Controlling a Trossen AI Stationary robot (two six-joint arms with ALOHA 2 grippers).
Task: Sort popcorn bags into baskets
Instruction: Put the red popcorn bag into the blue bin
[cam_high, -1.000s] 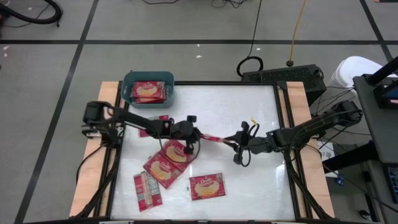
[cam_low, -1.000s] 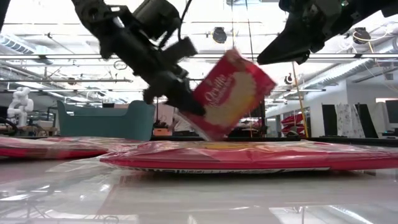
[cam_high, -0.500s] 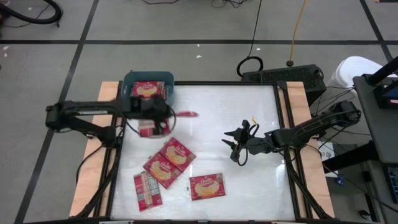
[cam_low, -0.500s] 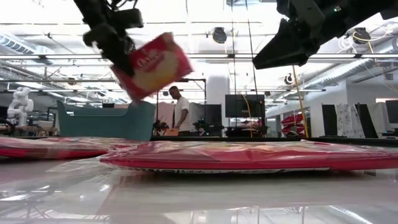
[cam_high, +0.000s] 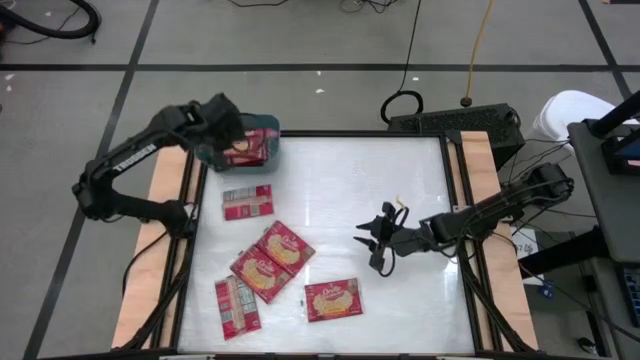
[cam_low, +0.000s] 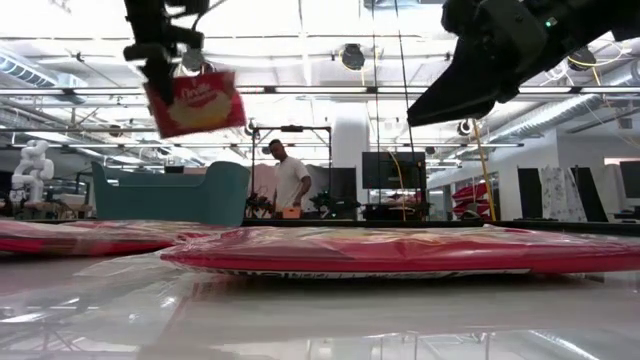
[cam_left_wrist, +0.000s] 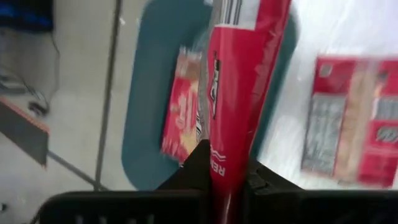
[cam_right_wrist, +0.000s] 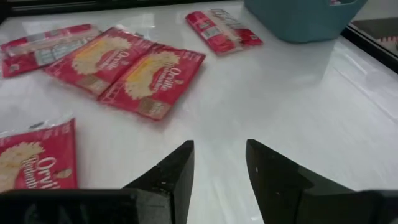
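My left gripper (cam_high: 228, 133) hangs over the teal basket (cam_high: 268, 128) at the table's far left, shut on a red popcorn bag (cam_low: 195, 100). Another bag (cam_left_wrist: 181, 109) lies inside the basket. On the table, one bag (cam_high: 247, 202) lies grey back up near the basket. Two overlapping bags (cam_high: 270, 258), a further one (cam_high: 237, 305) and one more (cam_high: 333, 298) lie nearer the front. My right gripper (cam_high: 372, 240) stands open above the table's middle right, nothing between its fingers (cam_right_wrist: 177, 171). My left gripper pinches one end of the bag (cam_left_wrist: 225, 171) between its two fingers, coming from above and slanting down. The bag is seen edge-on past the fingers. It hangs below them, tilted and lifted clear, over the basket.
Raised wooden rails (cam_high: 165, 190) run along the table's left and right sides. Bare white table (cam_high: 360, 170) lies between the basket and my right arm. In the low view a person (cam_low: 290, 180) stands in the room far behind the table.
My left gripper has swung from the table's middle up and toward the far left corner, carrying the bag clear of the table to above the basket, and has tipped downward. My right gripper, which was at the bag's other end, has opened and stayed about where it was.
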